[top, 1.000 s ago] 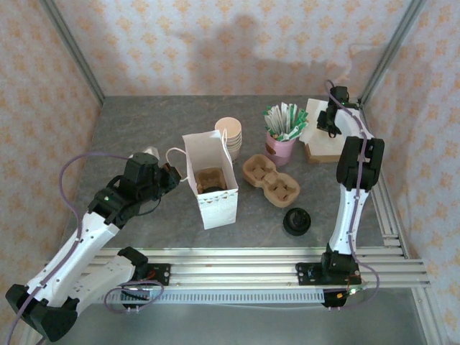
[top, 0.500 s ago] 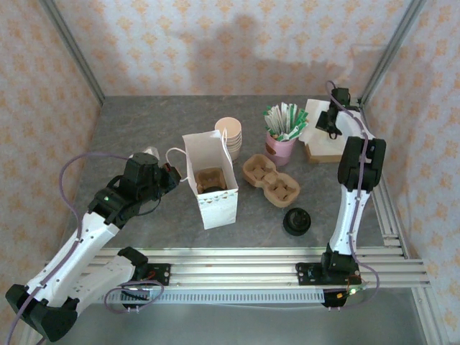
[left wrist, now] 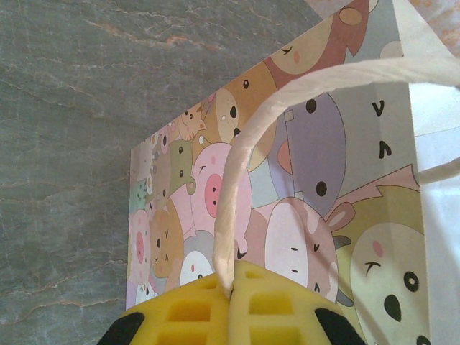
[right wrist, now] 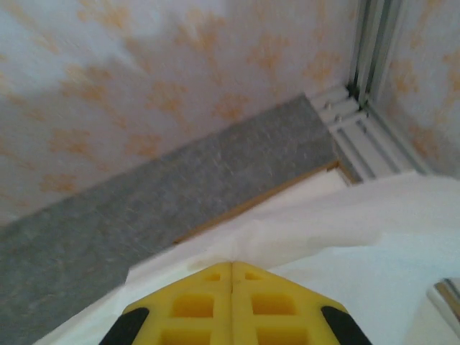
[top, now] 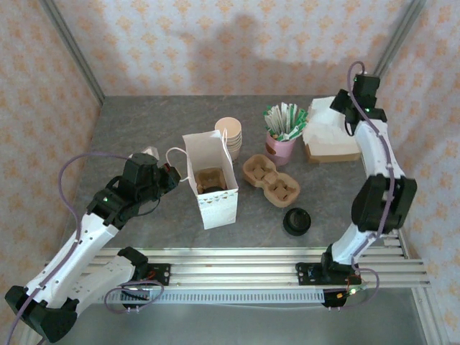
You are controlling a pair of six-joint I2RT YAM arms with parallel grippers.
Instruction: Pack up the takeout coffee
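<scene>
The left gripper [left wrist: 231, 277] is clamped narrow on the white paper handle [left wrist: 236, 180] of the cartoon-printed paper bag [top: 218, 207], holding it upright and open, exactly as it was a second ago. Inside the bag sits a pulp tray, and the dark round shape at its near end looks like the lidded takeout coffee [top: 213, 189] — too small to be sure. Behind the bag is the stack of lidless cream cups [top: 230, 134]. To its right lie an empty pulp carrier [top: 271, 180], the black lids [top: 297, 221] and a pink cup of green-and-white sachets [top: 280, 146]. The change is on the right: the right arm has swung up and outward from the napkin stack [top: 325, 144]. The right gripper [right wrist: 231, 267] has its fingers pressed together, apparently pinching a white napkin [right wrist: 352, 237] that trails from them. If so, the coffee is already packed and the napkin is the extra to carry over to the held-open bag.
</scene>
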